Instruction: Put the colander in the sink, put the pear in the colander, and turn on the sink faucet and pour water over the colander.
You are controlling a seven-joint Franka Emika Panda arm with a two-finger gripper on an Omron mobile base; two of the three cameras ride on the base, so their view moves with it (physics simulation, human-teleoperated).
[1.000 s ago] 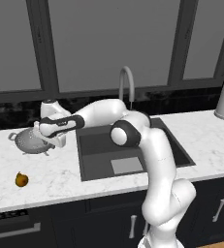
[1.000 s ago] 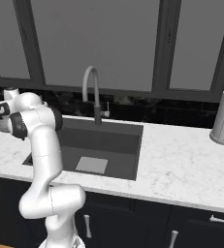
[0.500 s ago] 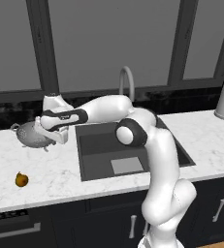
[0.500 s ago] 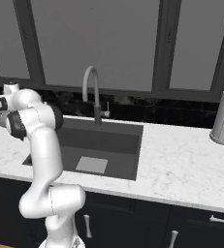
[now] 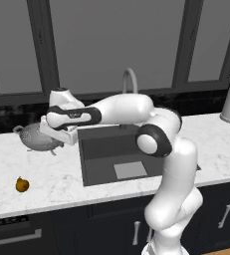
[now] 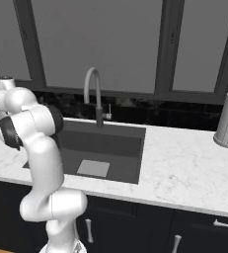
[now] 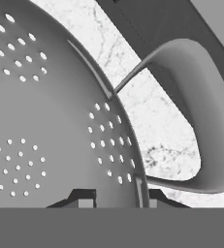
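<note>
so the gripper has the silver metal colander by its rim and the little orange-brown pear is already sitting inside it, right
Not quite. The small orange-brown pear lies on the white marble counter, apart from the holed silver-grey metal colander, as the left base view shows. The gripper does straddle the colander's rim.

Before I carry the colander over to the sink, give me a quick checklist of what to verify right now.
1. End effector fingers straddle the colander rim by its loop handle: ok.
2. Grip firm on the rim: cannot tell.
3. Colander clear of the counter: ok, though barely, judging by its raised, tilted feet in the left base view.
4. Sink basin free to receive it: ok.
5. Pear out of the carry path: ok, on the counter nearer the front edge.
6. Sink faucet running: not ok, no water visible.
</note>
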